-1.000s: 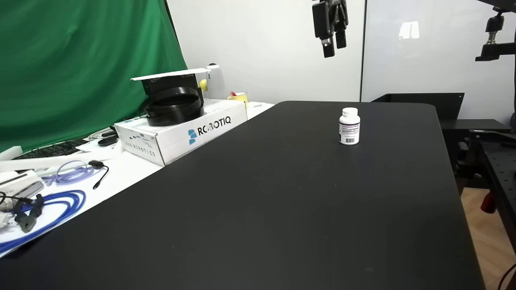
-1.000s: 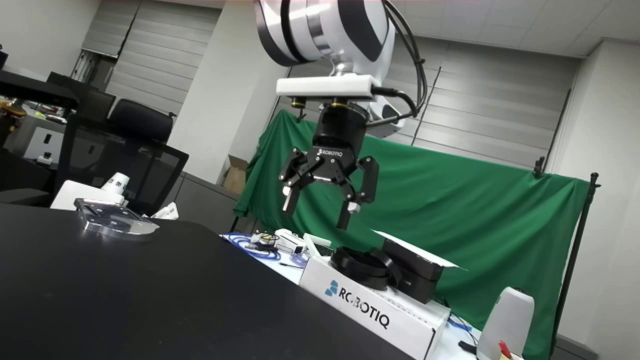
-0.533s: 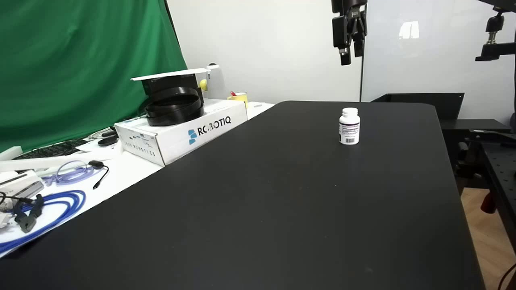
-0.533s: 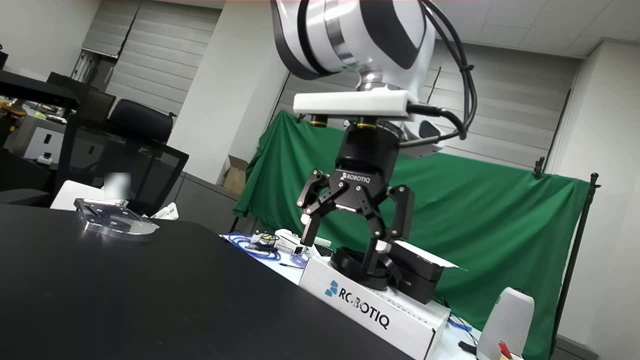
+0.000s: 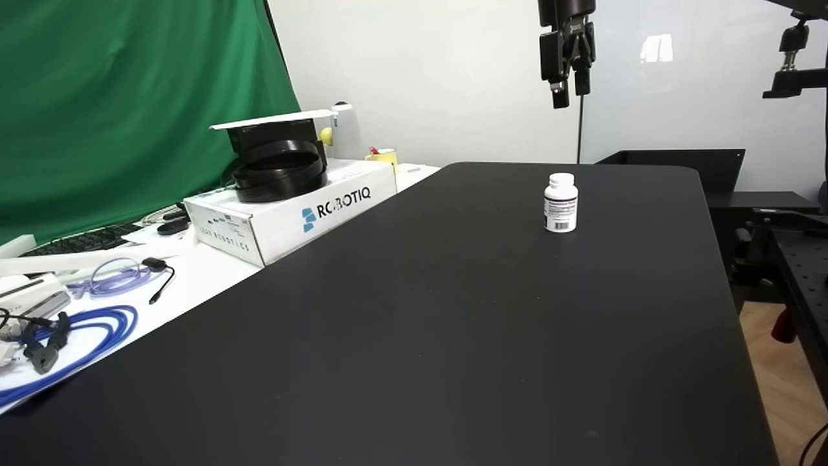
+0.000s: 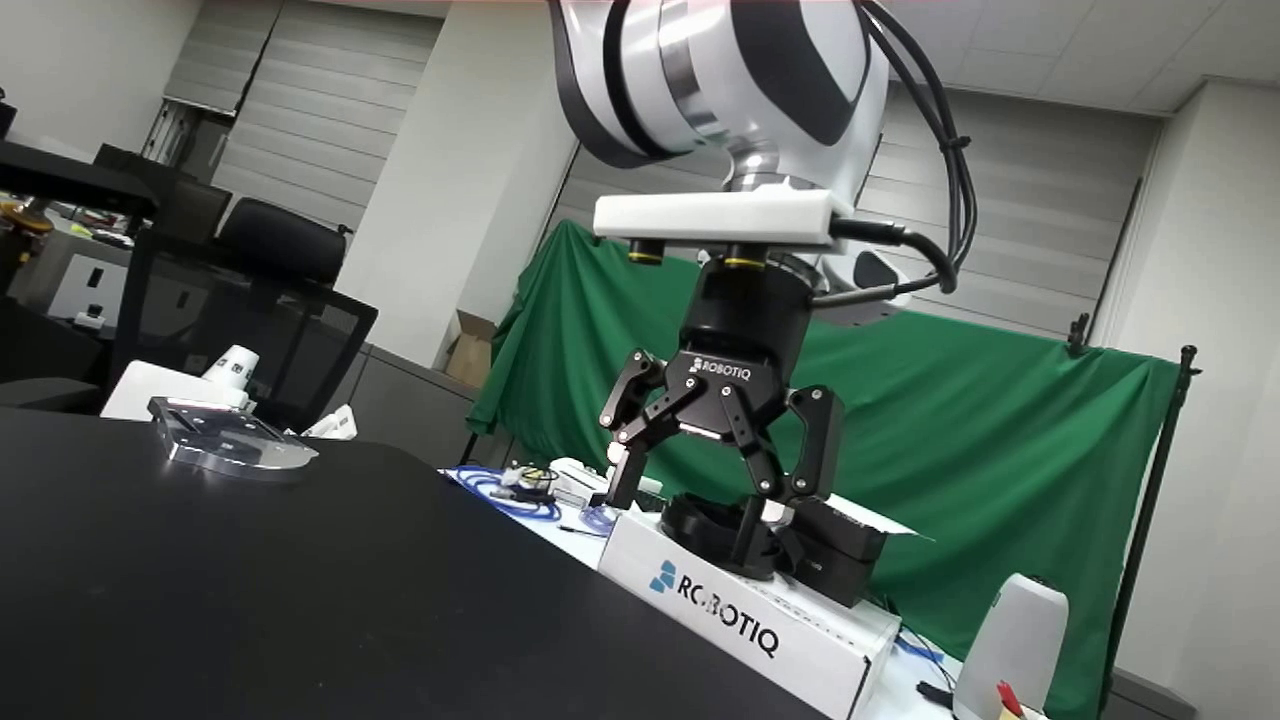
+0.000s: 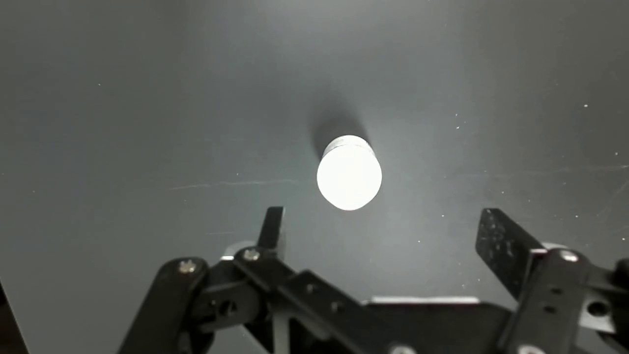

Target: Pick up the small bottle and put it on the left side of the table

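The small white bottle [image 5: 561, 204] stands upright on the black table [image 5: 420, 336], toward its far end in an exterior view. In the wrist view I look down on its bright white cap [image 7: 349, 177], just beyond the fingertips and left of the middle between them. My gripper [image 5: 571, 95] hangs in the air well above the bottle. It is open and empty, with fingers wide apart in the wrist view [image 7: 383, 216] and in an exterior view [image 6: 685, 530]. That view shows the table [image 6: 250, 600] too, but the bottle is out of sight there.
A white cardboard box [image 5: 291, 210] with black rings [image 5: 278, 171] on it lies along one table side. Blue cables [image 5: 97, 333] lie on the white surface beside the table. A clear plastic piece [image 6: 230, 440] sits on the table's edge.
My open gripper has moved to the right and lower in both exterior views, faster at first and then only a little. The bottle has not moved.
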Controlling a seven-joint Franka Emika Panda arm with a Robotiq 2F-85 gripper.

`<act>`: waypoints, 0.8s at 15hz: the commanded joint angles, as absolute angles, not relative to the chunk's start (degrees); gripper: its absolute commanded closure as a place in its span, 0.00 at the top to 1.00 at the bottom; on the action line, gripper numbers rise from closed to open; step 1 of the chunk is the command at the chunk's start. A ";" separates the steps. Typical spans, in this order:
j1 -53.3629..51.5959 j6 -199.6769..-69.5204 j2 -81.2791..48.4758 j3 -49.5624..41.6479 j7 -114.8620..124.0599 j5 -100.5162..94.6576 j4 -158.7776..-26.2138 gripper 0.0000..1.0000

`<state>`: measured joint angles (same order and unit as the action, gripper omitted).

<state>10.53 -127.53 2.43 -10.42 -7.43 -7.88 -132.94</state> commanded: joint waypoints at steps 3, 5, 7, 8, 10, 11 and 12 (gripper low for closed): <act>10.58 -129.98 -0.44 -10.60 -7.42 -6.86 -133.09 1.00; 10.70 -131.35 -2.61 -10.65 -7.74 -6.34 -133.01 1.00; 10.94 -134.27 -5.17 -10.75 -7.10 -6.68 -132.85 1.00; 11.04 -136.57 -6.47 -10.81 -6.89 -7.01 -132.83 1.00; 11.12 -140.80 -9.26 -10.80 -6.06 -7.33 -132.58 1.00; 11.13 -142.34 -10.46 -10.73 -5.85 -7.09 -132.50 1.00; 11.16 -143.79 -11.45 -10.61 -5.82 -6.55 -132.60 1.00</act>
